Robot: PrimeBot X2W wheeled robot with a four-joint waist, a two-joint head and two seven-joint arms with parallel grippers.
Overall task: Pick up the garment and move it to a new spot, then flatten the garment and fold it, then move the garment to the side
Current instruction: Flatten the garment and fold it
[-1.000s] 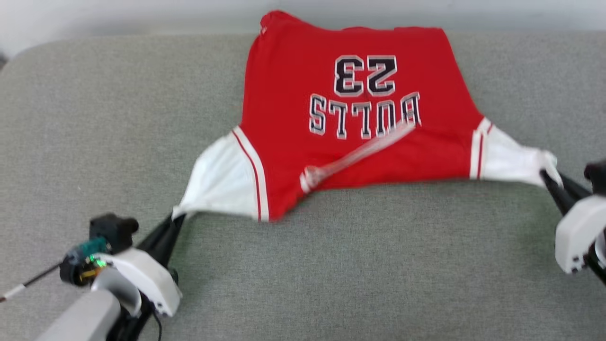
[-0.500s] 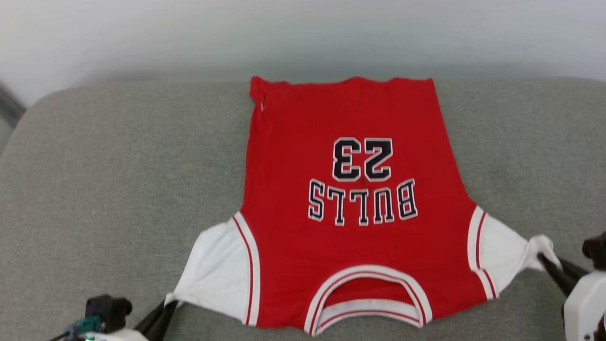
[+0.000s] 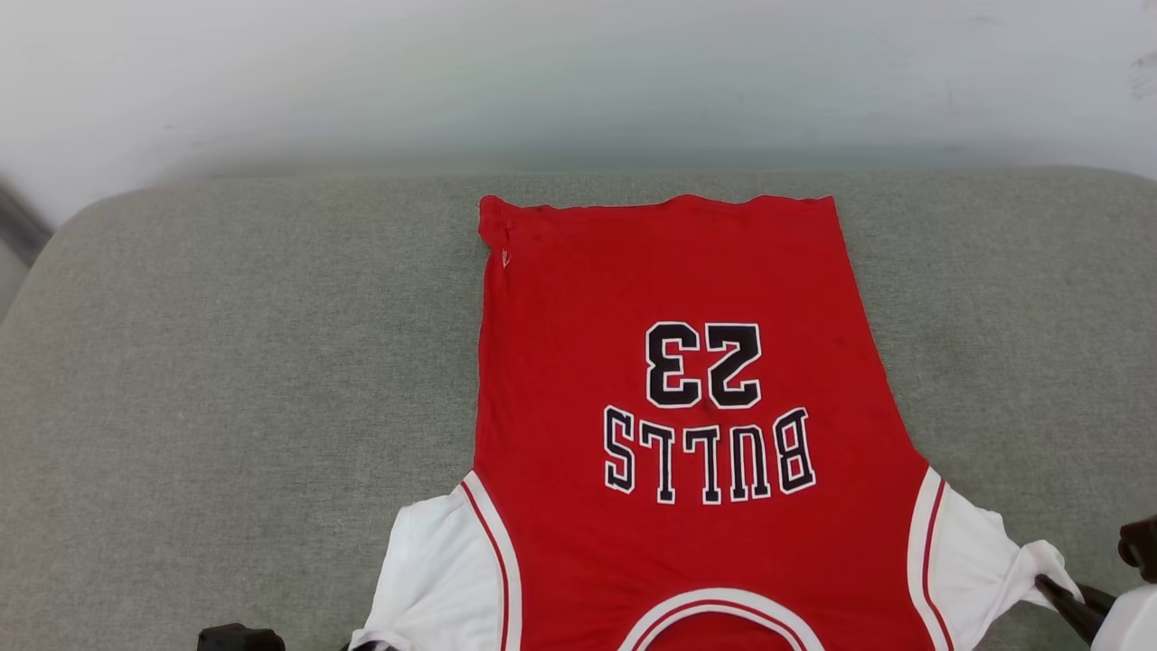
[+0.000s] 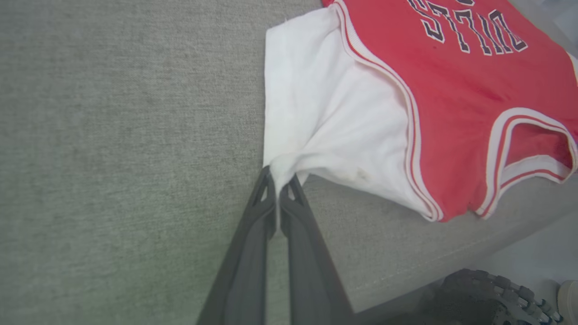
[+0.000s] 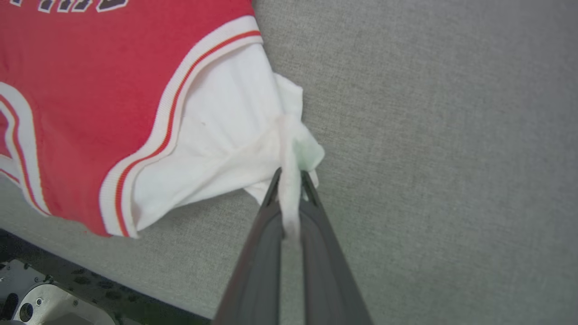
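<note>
The garment, a red shirt with white sleeves and upside-down chest lettering, lies spread flat on the grey cushion with its neckline toward me. My left gripper is shut on the tip of one white sleeve, near the cushion's front edge. My right gripper is shut on a bunched corner of the other white sleeve. In the head view that right gripper sits at the lower right, with the sleeve drawn out toward it. The shirt's red body lies smooth, and its striped armhole trim is in plain sight.
The grey cushion stretches wide on both sides of the shirt and ends at a pale wall behind. Its front edge runs just below the neckline. Parts of my base sit below that edge.
The head view has tilted, so more wall is in sight. The shirt, rumpled and in motion a second ago, now lies flat and nearer to me. Both grippers still hold the sleeves.
</note>
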